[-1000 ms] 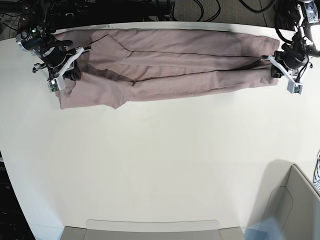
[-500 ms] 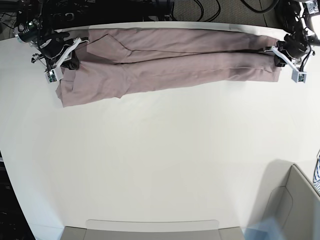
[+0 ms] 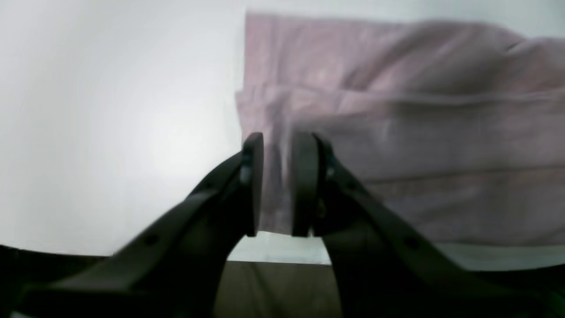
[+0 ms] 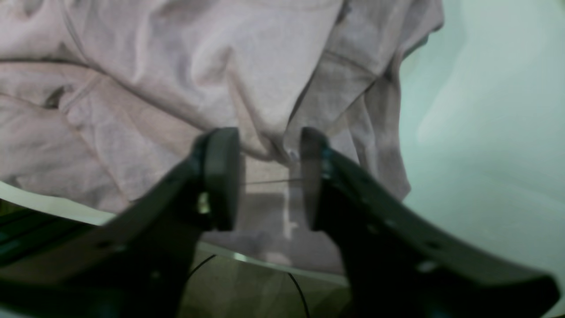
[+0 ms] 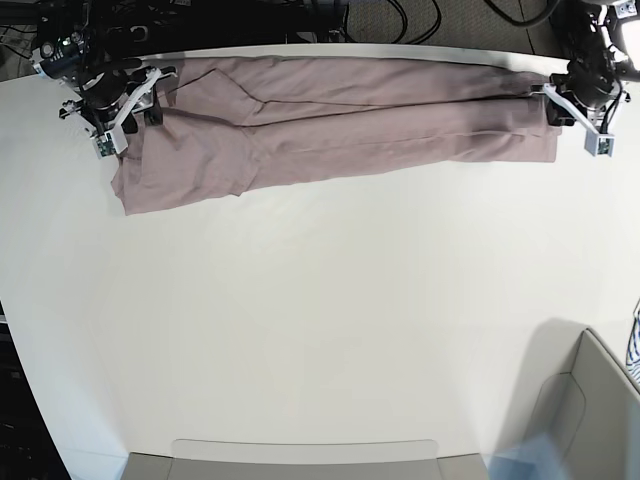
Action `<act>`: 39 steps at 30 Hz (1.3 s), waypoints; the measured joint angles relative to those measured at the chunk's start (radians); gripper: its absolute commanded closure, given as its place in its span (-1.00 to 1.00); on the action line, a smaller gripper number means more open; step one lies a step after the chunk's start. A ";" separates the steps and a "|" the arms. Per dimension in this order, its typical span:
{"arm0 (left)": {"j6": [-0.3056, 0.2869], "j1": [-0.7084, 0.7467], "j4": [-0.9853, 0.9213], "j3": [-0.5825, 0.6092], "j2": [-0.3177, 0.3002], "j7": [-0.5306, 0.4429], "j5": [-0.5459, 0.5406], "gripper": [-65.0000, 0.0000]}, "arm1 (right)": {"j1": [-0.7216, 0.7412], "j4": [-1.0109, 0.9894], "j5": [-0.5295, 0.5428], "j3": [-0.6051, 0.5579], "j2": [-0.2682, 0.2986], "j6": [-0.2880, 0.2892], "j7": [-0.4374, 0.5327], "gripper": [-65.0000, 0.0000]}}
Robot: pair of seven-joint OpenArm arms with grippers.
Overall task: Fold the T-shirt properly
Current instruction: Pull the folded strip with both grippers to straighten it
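Note:
The mauve-pink T-shirt (image 5: 350, 120) lies folded into a long narrow band along the table's far edge. My left gripper (image 5: 553, 106) is at its right end. In the left wrist view the left gripper (image 3: 278, 137) stands narrowly parted over the shirt's corner (image 3: 419, 132), with cloth showing in the gap. My right gripper (image 5: 152, 100) is at the shirt's left end. In the right wrist view the right gripper (image 4: 269, 132) is partly open just above crumpled cloth (image 4: 176, 66), holding nothing.
The white table (image 5: 320, 320) stretches in front of the shirt. A grey bin (image 5: 590, 410) stands at the front right, with a striped cloth (image 5: 635, 345) at the right edge. A grey tray (image 5: 300, 460) lies at the front edge. Cables lie beyond the far edge.
Both grippers carried the shirt's ends toward the far edge, and the band now lies flatter there. The right gripper has let go of the cloth and opened.

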 measured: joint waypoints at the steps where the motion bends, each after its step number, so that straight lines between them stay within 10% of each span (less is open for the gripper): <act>1: 0.030 -0.001 -0.002 0.001 0.000 -0.001 0.000 0.62 | 0.000 0.000 -0.004 -0.006 0.002 0.000 0.000 0.16; 7: 0.104 -0.012 -0.005 0.058 -0.066 -0.002 -0.002 0.40 | 0.008 -0.030 0.000 -0.068 0.003 0.000 0.001 0.16; 14: -0.030 -0.123 -0.174 0.101 -0.090 -0.017 -0.012 0.46 | 0.037 -0.076 -0.003 -0.098 0.003 0.000 0.006 0.16; 39: -0.021 -0.106 -0.322 0.179 -0.072 -0.124 -0.043 0.46 | 0.037 -0.078 -0.003 -0.098 0.008 0.000 0.024 0.16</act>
